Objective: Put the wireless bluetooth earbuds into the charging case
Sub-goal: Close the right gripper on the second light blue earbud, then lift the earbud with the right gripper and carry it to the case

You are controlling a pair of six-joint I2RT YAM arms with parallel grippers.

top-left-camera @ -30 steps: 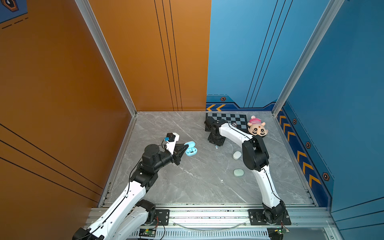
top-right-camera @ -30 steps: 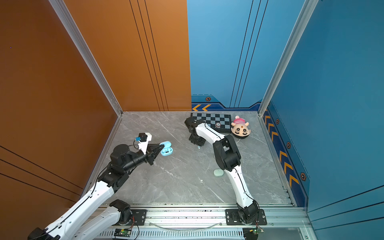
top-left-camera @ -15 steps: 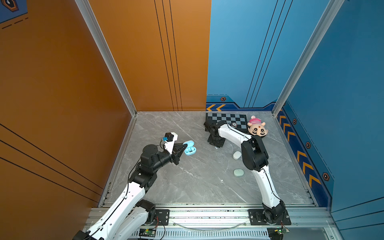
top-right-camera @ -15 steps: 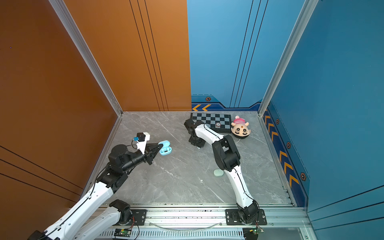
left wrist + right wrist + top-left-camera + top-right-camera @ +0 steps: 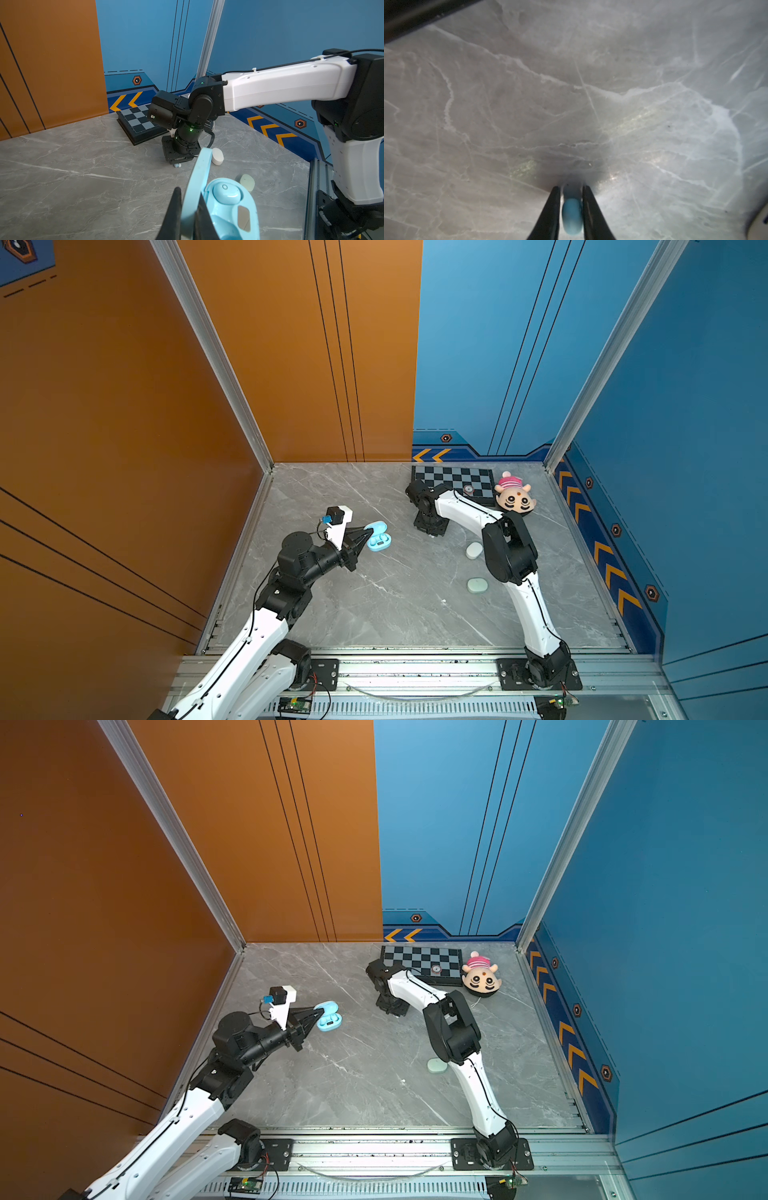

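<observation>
A pale blue charging case hangs open above the marble floor at the left. My left gripper is shut on its raised lid. In the left wrist view, one pale blue earbud sits in a socket of the case's base. My right gripper points straight down at the floor beside the checkerboard. Its fingers press on both sides of another pale blue earbud, which rests on the floor.
A white pebble case and a mint green one lie closed near the right arm. A checkerboard and a plush toy sit at the back. Walls enclose three sides.
The right gripper's fingers have closed in on the pale blue earbud on the floor. The left gripper still holds the case lid in about the same place.
</observation>
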